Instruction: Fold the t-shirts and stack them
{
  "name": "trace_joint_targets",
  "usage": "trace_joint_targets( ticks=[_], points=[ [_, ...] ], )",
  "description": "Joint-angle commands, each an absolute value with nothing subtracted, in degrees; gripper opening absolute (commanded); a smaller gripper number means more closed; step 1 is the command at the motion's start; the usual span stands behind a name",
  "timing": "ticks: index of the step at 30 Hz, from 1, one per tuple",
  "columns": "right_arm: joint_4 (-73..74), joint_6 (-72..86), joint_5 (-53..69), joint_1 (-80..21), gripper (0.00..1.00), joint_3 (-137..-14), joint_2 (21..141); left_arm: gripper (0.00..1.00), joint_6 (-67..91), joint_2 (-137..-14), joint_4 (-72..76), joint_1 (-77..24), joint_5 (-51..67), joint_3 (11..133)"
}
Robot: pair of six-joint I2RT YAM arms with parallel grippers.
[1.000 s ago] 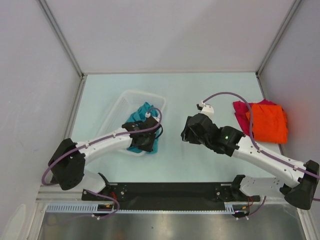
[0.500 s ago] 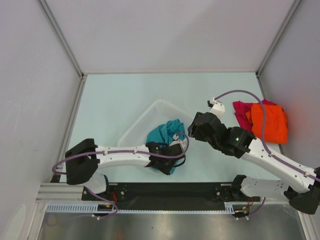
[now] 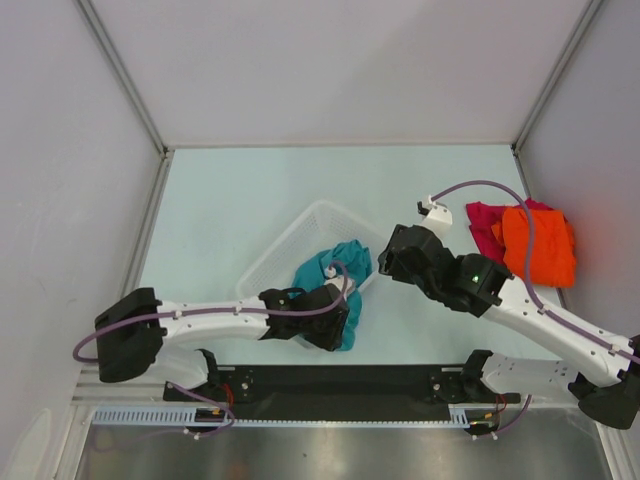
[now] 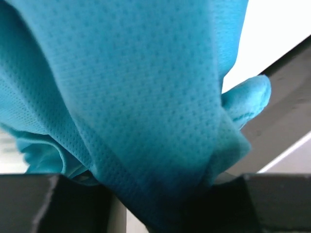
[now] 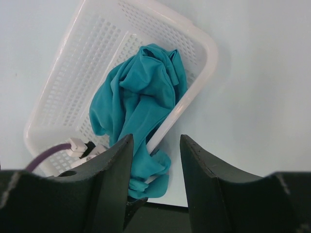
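Note:
The teal-blue t-shirt (image 3: 325,270) lies crumpled, half in the white mesh basket (image 3: 290,245) and half draped over its near rim onto the table. My left gripper (image 3: 335,320) sits at the shirt's near end. In the left wrist view its dark fingers (image 4: 53,204) close on a bunched fold of the teal cloth (image 4: 146,97). My right gripper (image 3: 392,258) hovers open just right of the basket, looking down on the shirt (image 5: 141,97) with nothing between its fingers (image 5: 155,145). The orange t-shirt (image 3: 540,245) lies folded on the magenta-red one (image 3: 483,222) at the right.
The basket (image 5: 73,73) stands skewed, one corner pointing at my right arm. The enclosure's walls border the pale table on three sides. A black rail (image 3: 340,380) runs along the near edge, close to the hanging teal cloth.
My left arm dragged the teal shirt and the basket right and nearer, and the basket turned. My right gripper drew back a little to the right. The folded stack is unchanged.

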State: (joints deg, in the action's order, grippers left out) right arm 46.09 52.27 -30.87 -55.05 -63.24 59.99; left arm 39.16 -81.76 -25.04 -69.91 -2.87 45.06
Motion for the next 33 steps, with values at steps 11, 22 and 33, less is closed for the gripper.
trace_joint_targets(
  ticks=[11,22,33],
  points=[
    [44.4,52.4,-32.1,-55.6,0.48,-65.7,61.5,0.0,51.2,-80.4,-19.8,-58.8,13.8,31.4],
    [45.3,52.9,-32.8,-56.5,0.48,-65.3,60.0,0.0,40.9,-87.6,-23.6,-41.5,13.5,45.6],
    [45.1,53.3,-32.8,-57.2,0.48,-64.5,59.0,0.0,30.9,-100.4,-37.4,-24.2,12.9,78.8]
  ],
)
